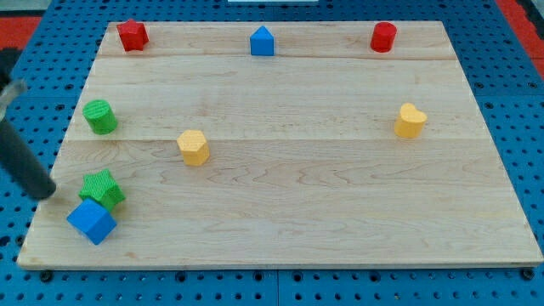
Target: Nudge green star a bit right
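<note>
Sitting near the board's (280,255) lower-left corner, touching blue cube (91,221) — green star (102,189) apparently not yet nudged; my tip (47,192) bare, holding nothing, moving just left of it.

Green star (102,189) (blue cube (91,221) beside)

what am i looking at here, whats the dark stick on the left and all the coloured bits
This is one camera looking down at a wooden board on a blue pegboard. The dark stick is a robot arm's rod; it has no pincer and holds nothing, it only pushes. My tip is moving at the board's left edge, just left of the green star. A blue cube touches the star from below. Also on the board: a green cylinder, a yellow hexagon, a yellow heart, and along the top a red star, a blue house shape and a red cylinder.
</note>
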Action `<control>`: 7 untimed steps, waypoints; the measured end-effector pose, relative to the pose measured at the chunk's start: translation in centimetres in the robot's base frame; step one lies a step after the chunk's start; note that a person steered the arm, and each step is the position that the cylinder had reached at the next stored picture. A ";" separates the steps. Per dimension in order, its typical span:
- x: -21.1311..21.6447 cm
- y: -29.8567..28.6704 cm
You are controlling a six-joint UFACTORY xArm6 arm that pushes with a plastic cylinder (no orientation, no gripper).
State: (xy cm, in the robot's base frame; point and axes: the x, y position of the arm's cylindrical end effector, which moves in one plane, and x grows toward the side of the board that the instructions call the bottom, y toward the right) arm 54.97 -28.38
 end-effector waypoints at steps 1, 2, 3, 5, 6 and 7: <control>3.8 3.1; 3.8 4.3; 3.8 4.2; 3.8 3.2; 3.8 2.8; 3.8 2.5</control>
State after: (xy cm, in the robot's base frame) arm 58.77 -25.88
